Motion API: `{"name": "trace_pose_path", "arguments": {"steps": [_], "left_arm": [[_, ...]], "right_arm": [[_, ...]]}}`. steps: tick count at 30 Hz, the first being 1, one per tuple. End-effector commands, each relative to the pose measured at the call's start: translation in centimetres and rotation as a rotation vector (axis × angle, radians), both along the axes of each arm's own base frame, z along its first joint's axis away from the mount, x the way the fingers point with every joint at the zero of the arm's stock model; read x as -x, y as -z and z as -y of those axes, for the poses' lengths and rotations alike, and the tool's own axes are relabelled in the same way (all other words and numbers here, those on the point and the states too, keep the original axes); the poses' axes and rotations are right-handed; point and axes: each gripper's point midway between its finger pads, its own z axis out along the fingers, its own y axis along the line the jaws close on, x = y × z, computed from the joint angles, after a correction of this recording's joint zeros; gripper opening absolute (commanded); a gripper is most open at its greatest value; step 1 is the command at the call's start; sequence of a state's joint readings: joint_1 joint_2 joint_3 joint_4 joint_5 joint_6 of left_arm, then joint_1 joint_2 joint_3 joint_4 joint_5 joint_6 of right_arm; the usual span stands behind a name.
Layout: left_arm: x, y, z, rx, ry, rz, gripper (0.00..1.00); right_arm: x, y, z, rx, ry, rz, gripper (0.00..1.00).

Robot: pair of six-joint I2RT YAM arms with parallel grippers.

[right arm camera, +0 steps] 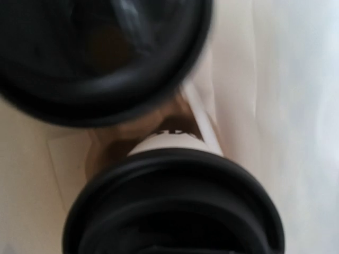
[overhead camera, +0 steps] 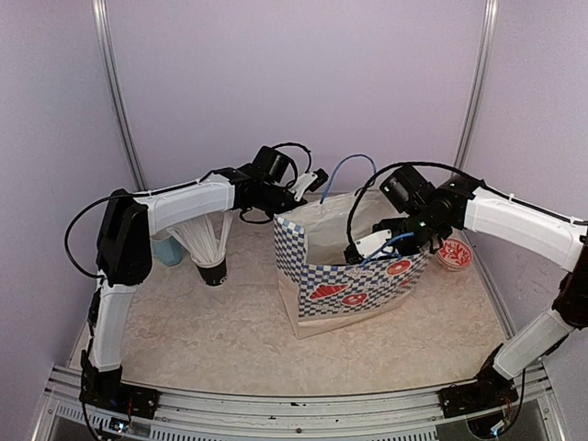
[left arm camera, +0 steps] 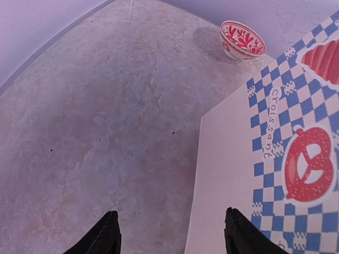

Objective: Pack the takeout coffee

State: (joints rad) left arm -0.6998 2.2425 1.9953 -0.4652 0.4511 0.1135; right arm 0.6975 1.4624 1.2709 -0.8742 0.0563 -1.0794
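In the right wrist view two takeout coffee cups show from above inside the paper bag (right arm camera: 296, 79). One black lid (right arm camera: 95, 58) is blurred at the top. The other lid (right arm camera: 169, 206) fills the bottom, with its white cup wall and black lettering (right arm camera: 169, 142) just above it. That near cup is held in my right gripper and hides its fingers. In the top view my right gripper (overhead camera: 367, 246) reaches down into the bag (overhead camera: 354, 276). My left gripper (overhead camera: 310, 184) hovers at the bag's back left corner; it is open and empty (left arm camera: 175, 235), with the bag's side (left arm camera: 286, 159) under its right finger.
A red patterned bowl (overhead camera: 453, 254) stands right of the bag and also shows in the left wrist view (left arm camera: 242, 39). A black cup of white straws (overhead camera: 209, 253) and a light-blue mug (overhead camera: 167, 248) stand to the left, under the left arm.
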Motion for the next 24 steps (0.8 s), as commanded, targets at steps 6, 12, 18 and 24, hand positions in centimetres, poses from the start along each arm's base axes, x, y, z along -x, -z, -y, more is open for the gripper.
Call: {"name": "trace_pose_path", "arguments": {"steps": [6, 12, 18, 24], "left_arm": [[-0.1, -3.8, -1.9, -0.01, -0.035, 0.079, 0.66], [0.0, -4.6, -2.1, -0.004, -0.038, 0.093, 0.66], [0.1, -4.8, -2.0, 0.0, -0.037, 0.095, 0.66], [0.1, -4.7, -2.1, -0.005, -0.037, 0.097, 0.66]], "right_arm": [[3.3, 0.8, -0.1, 0.041, 0.013, -0.359, 0.27], [5.4, 1.2, 0.2, 0.048, 0.036, -0.483, 0.27], [4.9, 2.8, 0.8, 0.05, 0.077, -0.428, 0.28], [5.0, 4.8, 1.8, 0.084, 0.081, -0.405, 0.29]]}}
